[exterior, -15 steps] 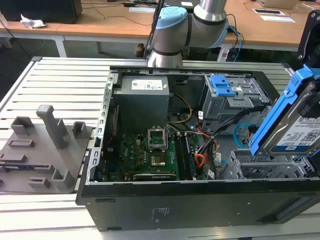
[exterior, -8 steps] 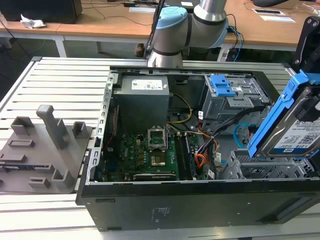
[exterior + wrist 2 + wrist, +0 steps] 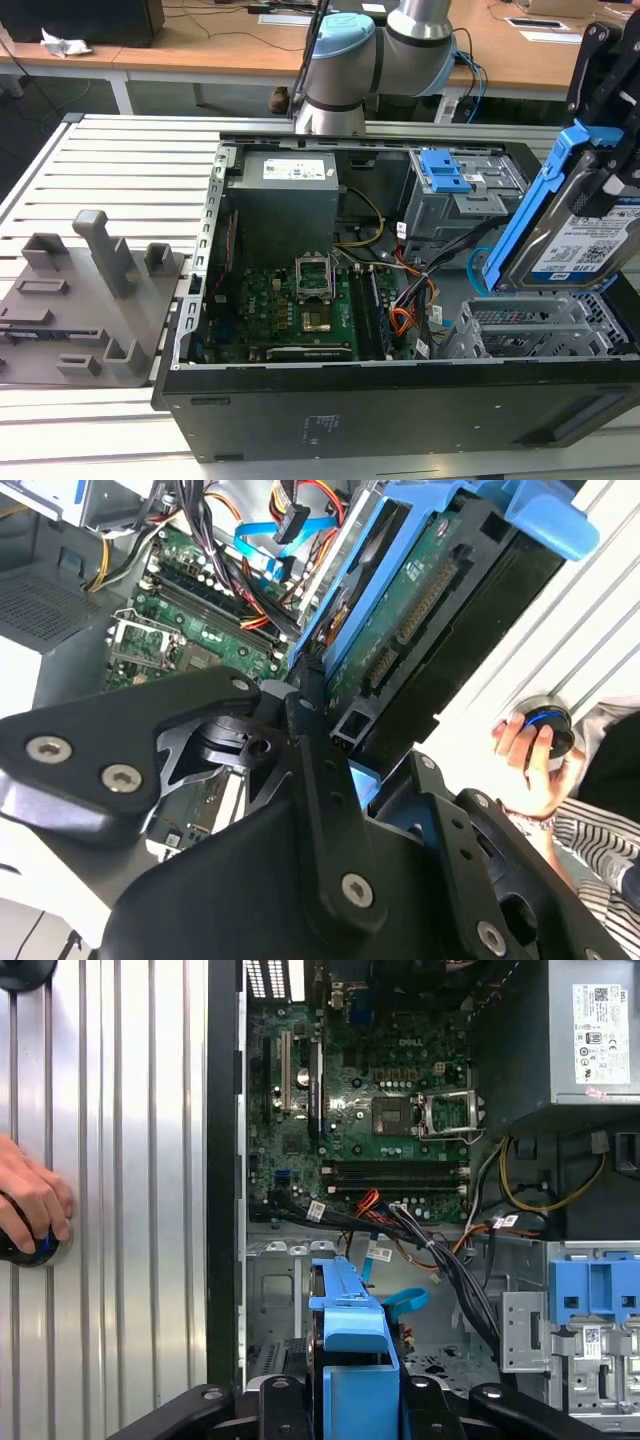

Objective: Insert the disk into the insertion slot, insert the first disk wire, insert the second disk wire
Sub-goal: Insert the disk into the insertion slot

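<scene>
1. The hand (image 3: 355,1392) is closed on the blue carrier of the disk (image 3: 585,235) and holds it tilted in the air.
2. The disk hangs just above the insertion slot (image 3: 520,325), not inside it, so I judge the first step is in hand.
3. The second disk wire (image 3: 474,268) curves just beside the slot.
4. Seating the disk probably calls for the carrier to be lined up with the slot, clear of this wire.

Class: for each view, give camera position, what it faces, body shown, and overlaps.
Exterior view: off-arm, facing the open case; arm, gripper holding the disk.
First wrist view: near wrist, facing the motherboard; gripper links.
Second wrist view: near wrist, facing the disk's circuit side; gripper links.
Both wrist views share disk, motherboard, a person's hand.
</scene>
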{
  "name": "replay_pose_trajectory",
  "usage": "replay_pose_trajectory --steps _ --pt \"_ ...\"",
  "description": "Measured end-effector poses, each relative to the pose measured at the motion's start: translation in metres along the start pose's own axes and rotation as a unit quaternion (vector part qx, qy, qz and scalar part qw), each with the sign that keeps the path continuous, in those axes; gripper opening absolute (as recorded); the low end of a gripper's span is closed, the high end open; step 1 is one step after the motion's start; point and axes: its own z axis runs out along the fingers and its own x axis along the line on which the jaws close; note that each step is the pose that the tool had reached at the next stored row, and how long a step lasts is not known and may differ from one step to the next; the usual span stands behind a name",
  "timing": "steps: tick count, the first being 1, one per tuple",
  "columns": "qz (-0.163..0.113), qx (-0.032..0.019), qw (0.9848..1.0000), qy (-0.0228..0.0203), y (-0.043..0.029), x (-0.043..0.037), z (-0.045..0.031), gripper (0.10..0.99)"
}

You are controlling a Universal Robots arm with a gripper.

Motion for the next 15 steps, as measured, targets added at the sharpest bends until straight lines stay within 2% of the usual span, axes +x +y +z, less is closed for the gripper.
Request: replay_pose_trajectory --steps 3,15 --pt "0.0 -0.0001 1.0 0.0 -0.0004 0.001 0.0098 0.365" --pt "0.0 -0.0001 1.0 0.0 -0.0019 0.0041 0.0281 0.365"
